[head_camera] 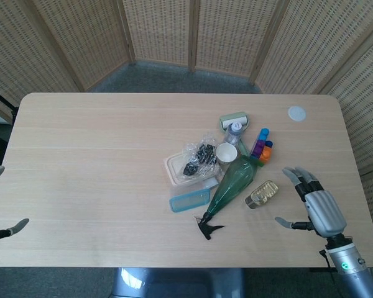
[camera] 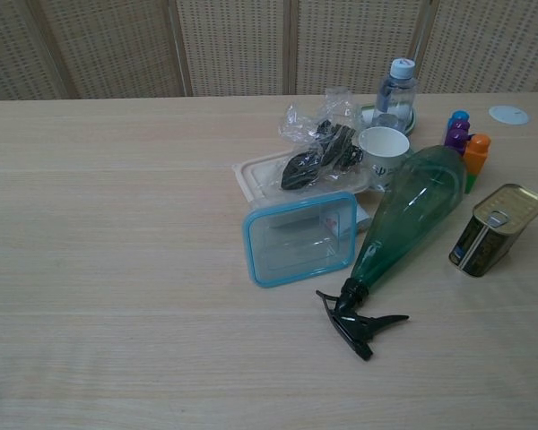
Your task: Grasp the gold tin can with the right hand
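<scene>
The gold tin can (head_camera: 262, 194) stands on the table just right of a green spray bottle (head_camera: 232, 186); the chest view shows the gold tin can (camera: 496, 229) upright with a pull-tab lid. My right hand (head_camera: 314, 205) hovers to the right of the can, apart from it, fingers spread and holding nothing. At the far left edge only the fingertips of my left hand (head_camera: 0, 205) show, apart and empty. Neither hand appears in the chest view.
Left of the can lie the spray bottle (camera: 402, 228), a blue-rimmed clear box (camera: 300, 236), a paper cup (camera: 383, 152), a plastic bag of dark items (camera: 318, 143), a water bottle (camera: 394, 94) and coloured blocks (camera: 466, 148). A white disc (head_camera: 296, 113) lies at the back right.
</scene>
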Available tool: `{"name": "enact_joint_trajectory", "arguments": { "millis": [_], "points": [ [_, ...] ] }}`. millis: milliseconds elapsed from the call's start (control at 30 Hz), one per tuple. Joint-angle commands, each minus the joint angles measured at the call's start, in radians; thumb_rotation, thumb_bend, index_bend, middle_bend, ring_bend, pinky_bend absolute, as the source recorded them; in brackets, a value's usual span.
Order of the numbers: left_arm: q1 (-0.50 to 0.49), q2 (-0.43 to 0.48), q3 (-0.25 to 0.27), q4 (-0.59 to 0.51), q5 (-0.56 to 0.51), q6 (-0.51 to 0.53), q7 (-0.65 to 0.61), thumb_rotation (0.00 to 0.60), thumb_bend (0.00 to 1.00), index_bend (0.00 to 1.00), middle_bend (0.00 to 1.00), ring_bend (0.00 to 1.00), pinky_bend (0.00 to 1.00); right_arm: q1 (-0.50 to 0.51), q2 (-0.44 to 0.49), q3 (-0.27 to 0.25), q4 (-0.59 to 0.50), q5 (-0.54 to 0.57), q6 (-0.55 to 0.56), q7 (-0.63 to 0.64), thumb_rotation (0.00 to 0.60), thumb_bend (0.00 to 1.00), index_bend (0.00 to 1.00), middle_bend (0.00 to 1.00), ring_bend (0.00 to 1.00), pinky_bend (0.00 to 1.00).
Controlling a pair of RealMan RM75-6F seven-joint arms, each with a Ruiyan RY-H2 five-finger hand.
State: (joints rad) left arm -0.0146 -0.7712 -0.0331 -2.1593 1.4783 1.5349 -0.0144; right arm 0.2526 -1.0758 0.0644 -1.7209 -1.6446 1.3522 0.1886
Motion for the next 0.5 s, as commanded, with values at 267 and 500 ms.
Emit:
{"name": "enact_joint_trajectory", "arguments": {
  "millis": [267, 500],
  "points": [
    [-0.004, -0.021, 0.000, -0.004, -0.012, -0.006, 0.039, 0.600, 0.00, 0.00, 0.00, 0.00, 0.00, 0.175, -0.119, 0.003, 0.404, -0.149, -0.091, 0.011, 0.522, 0.00, 0.00, 0.00, 0.00, 0.00],
    [-0.001, -0.020, -0.001, -0.001, -0.015, 0.000, 0.037, 0.600, 0.00, 0.00, 0.00, 0.00, 0.00, 0.236, -0.197, -0.032, 0.566, -0.217, -0.106, -0.088, 0.529, 0.00, 0.00, 0.00, 0.00, 0.00]
  ]
}}
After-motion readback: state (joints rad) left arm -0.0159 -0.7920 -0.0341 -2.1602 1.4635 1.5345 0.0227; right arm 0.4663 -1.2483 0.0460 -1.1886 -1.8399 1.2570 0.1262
